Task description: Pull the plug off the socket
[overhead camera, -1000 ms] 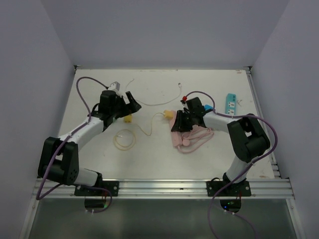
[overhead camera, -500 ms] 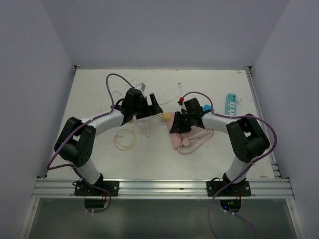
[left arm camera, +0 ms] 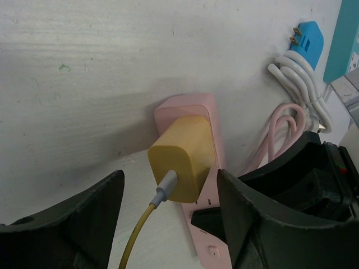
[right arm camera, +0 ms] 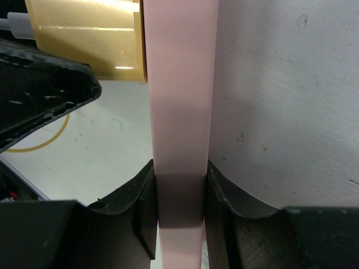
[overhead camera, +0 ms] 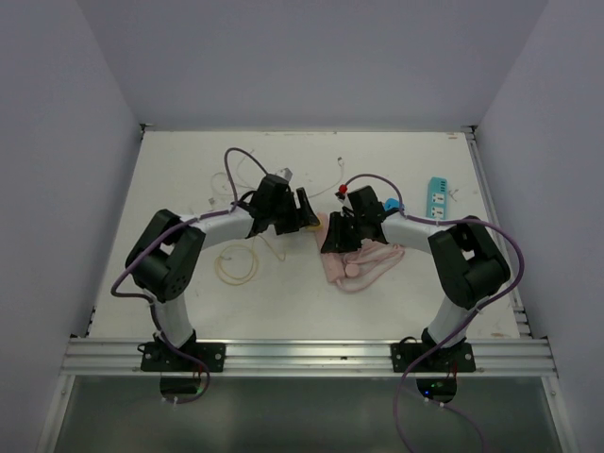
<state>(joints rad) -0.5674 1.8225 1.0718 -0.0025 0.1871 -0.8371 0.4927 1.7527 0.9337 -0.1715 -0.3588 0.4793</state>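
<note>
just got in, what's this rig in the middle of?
Unplugging job, pull not done yet. The right gripper is shut on the pink power strip, holding it by its broad faces. The left gripper is open, with a finger on either side of the yellow plug and a visible gap on both sides. The plug is still seated in the strip.

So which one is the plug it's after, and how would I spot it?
In the middle of the white table lies a pink power strip, clamped in the right gripper. The yellow plug is the block seated near one end of it, between the open fingers of the left gripper, trailing a yellow cable. The blue plug nearby lies loose, prongs bare.
</note>
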